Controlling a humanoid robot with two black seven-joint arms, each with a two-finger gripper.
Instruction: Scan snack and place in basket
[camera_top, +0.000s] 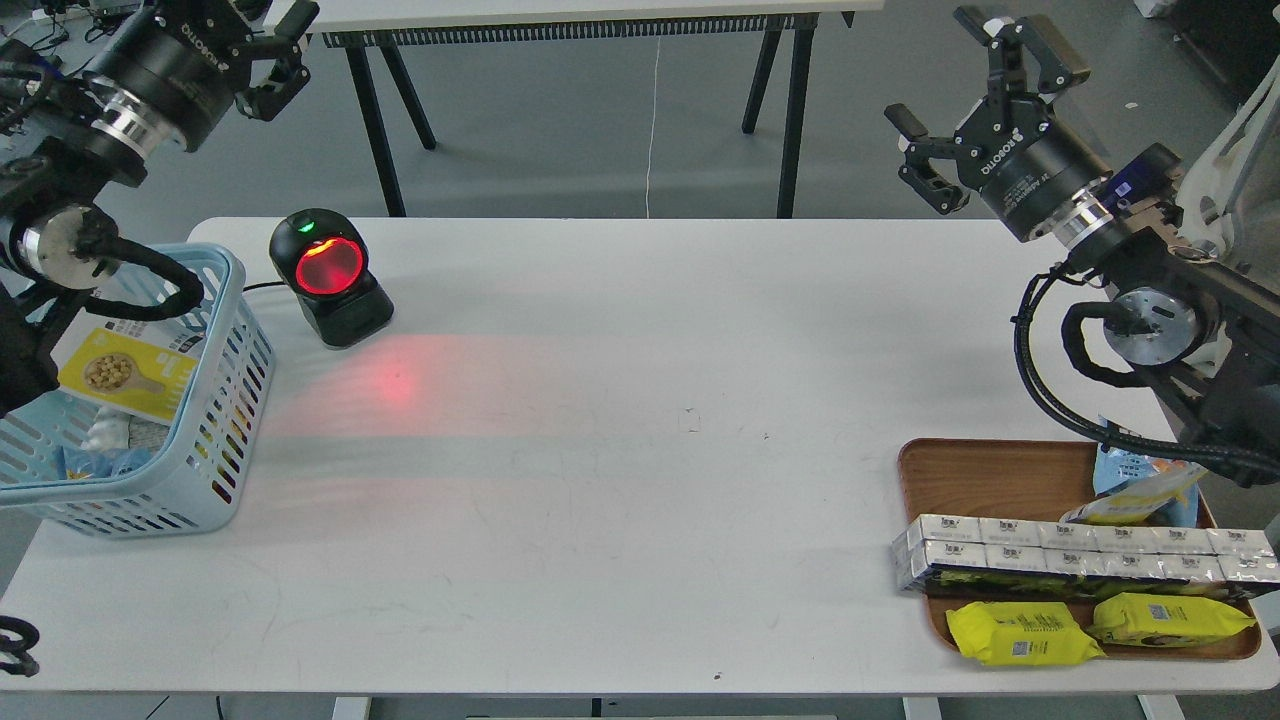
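Observation:
The snack (125, 375), a white and yellow pouch with a picture of nuts, lies flat inside the light blue basket (232, 330) at the table's left edge. My left arm covers part of its white top. My left gripper (283, 50) is open and empty, raised high behind the basket, beyond the table's far edge. My right gripper (955, 90) is open and empty, raised above the table's far right corner.
A black scanner (330, 275) with a glowing red window stands right of the basket and casts red light on the table. A brown wooden tray (985, 480) at the front right holds a row of white cartons (1080, 560), two yellow packets (1020, 632) and a blue-and-yellow pouch (1140, 490).

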